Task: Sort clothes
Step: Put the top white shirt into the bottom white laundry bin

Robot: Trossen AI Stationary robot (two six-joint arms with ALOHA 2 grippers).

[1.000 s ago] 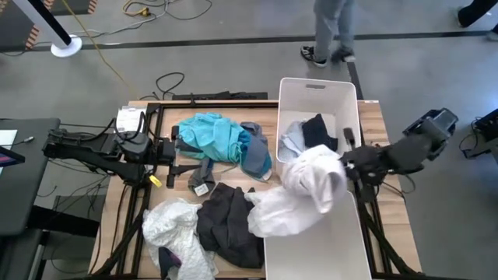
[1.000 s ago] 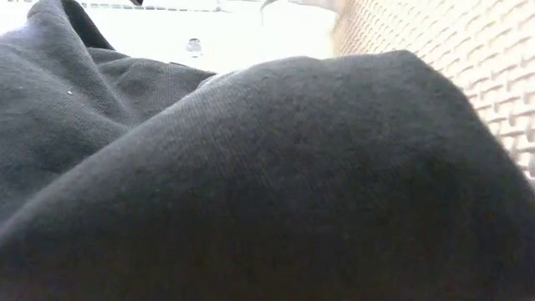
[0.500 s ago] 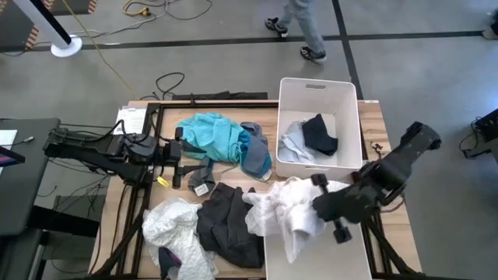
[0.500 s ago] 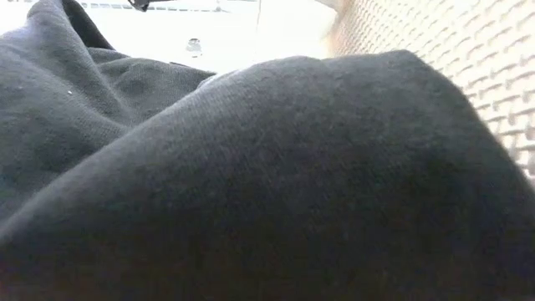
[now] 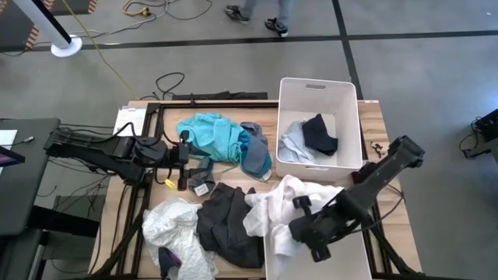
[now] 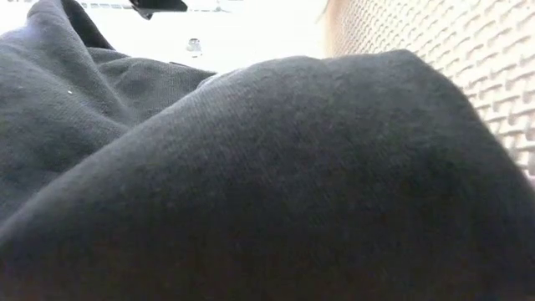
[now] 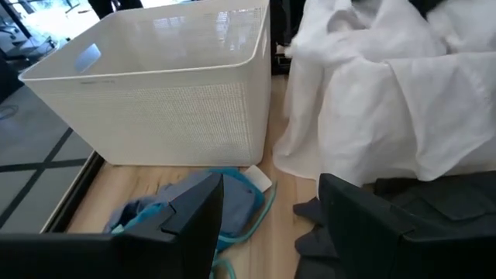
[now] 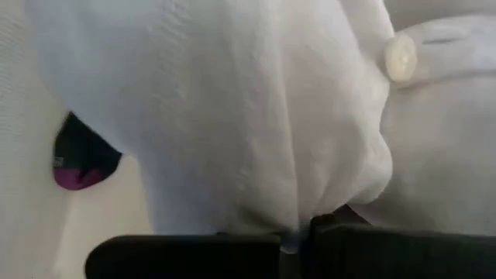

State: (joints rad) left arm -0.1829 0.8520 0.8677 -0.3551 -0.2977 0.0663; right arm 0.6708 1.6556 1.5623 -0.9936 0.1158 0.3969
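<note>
White shirt (image 5: 284, 204) hangs from my right tool (image 5: 305, 220), clenched on its fabric, draped over the rim of the near bin (image 5: 352, 260) right under it. Dark grey garment (image 5: 226, 225) lies just beside that tool on the worktop (image 5: 373, 124). Teal garment (image 5: 208, 134) sits just ahead of my left tool (image 5: 187, 159), fingers spread, holding nothing.

I see a big work hall: grey concrete floor (image 5: 405, 15), loose cables (image 5: 167, 80), and a person's legs (image 5: 261, 12) walking by.
</note>
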